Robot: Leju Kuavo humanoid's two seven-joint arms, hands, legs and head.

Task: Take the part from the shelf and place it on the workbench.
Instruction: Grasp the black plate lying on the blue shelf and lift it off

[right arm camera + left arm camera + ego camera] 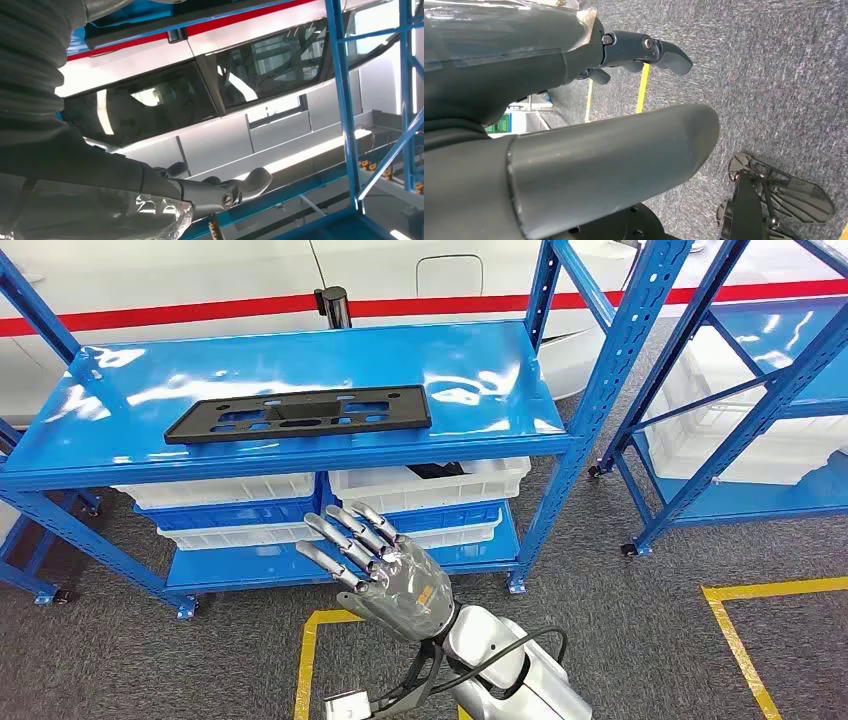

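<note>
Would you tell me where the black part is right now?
In the head view, the black part lies flat on the blue shelf, left of centre, beyond the raised right hand.

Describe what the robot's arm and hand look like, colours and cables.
In the head view the right robot hand is metallic silver-grey with long segmented fingers and a small orange mark on its back. Its forearm is a smooth silver shell, with black cables looping beside the wrist. The left robot hand looks dark grey, with a thick, rounded thumb and clear plastic wrap over its cover.
</note>
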